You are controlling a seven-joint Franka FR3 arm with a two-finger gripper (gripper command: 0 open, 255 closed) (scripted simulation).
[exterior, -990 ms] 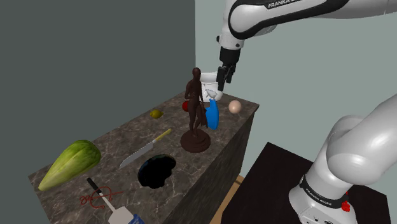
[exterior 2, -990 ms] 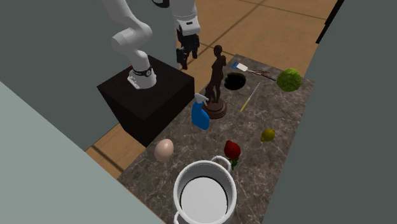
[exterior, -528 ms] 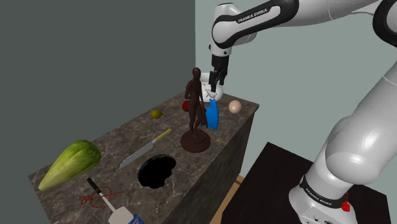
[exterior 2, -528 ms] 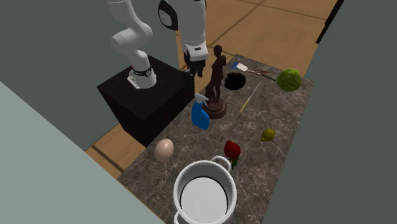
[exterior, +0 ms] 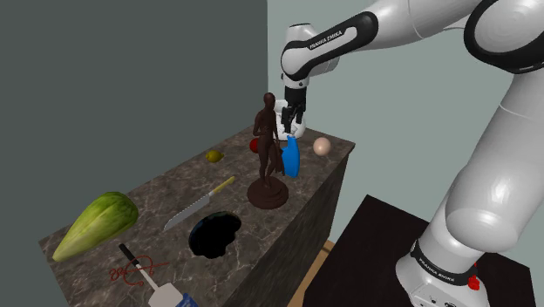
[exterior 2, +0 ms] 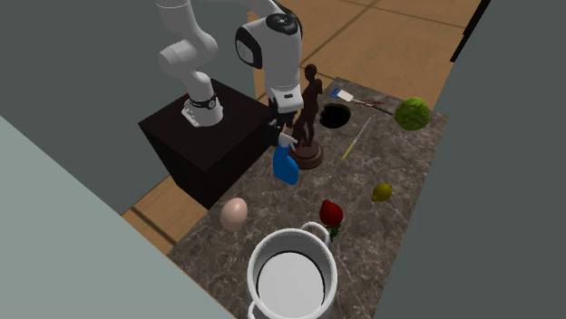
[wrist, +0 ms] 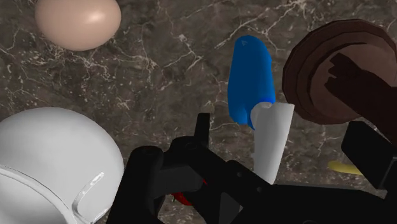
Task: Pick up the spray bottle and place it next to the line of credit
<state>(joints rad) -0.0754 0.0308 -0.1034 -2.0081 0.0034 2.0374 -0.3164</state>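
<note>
Right now I'm hovering my gripper [exterior: 292, 118] straight over the spray bottle [exterior: 290, 157]. The fingers are standing wide apart with nothing in them, and from the wrist view they're straddling the white trigger head without clamping it. The bottle is standing upright on the marble counter [exterior: 174, 187], right up against the base of the brown figurine [exterior: 268, 153], on the side facing the egg [exterior: 323, 146]. I'm guessing it's going to handle like a light, hollow plastic thing: stiff enough not to crush, but smooth and a bit slippery, and tippy because the body is tall and flat. So I'm thinking of taking it at the neck just under the trigger head, or across the thin faces of the blue body, keeping one finger from bumping the figurine. Counting what's sitting around: one spray bottle, one figurine, one egg, one white pot [exterior 2: 253, 276] beyond the egg, one red rose [exterior 2: 331, 213], one lemon [exterior: 214, 156], one knife [exterior: 199, 205], one big green gourd [exterior: 96, 224], and one white-and-blue spatula far from the figurine past the knife, and beside it a red scrawl, which I'm assuming is the line of credit.
</note>
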